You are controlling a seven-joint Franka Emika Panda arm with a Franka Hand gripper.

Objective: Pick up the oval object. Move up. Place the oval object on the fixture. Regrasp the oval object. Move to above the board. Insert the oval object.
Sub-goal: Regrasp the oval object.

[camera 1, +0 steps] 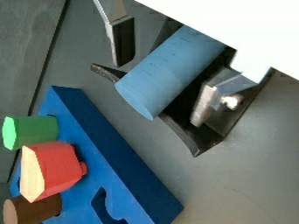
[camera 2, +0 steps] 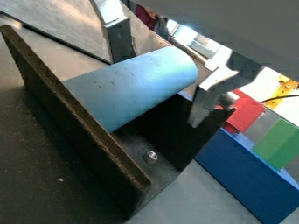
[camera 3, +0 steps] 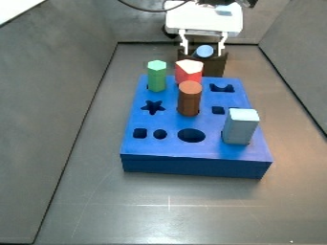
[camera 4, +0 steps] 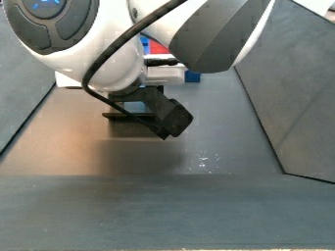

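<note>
Matt oval object (camera 2: 128, 83); shiny metal gripper (camera 2: 163, 59) at dark matt fixture (camera 2: 82, 122).

Gripper (camera 2: 163, 54) is sitting right over the fixture (camera 2: 82, 122), its silver fingers (camera 2: 118, 37) standing on either side of the oval object (camera 2: 128, 83). One finger is showing at the far end of the peg, the other (camera 2: 211, 87) at the near rounded end; both are opening and stand clear of it. The peg, pale blue-grey, is lying on its side in the fixture's notch, against the tall dark back wall. The board's (camera 2: 251, 179) bright blue edge is showing at about 4 o'clock from the peg, just beside the fixture, with a red peg (camera 2: 246, 109) and a green peg (camera 2: 281, 140) standing on it.
</note>
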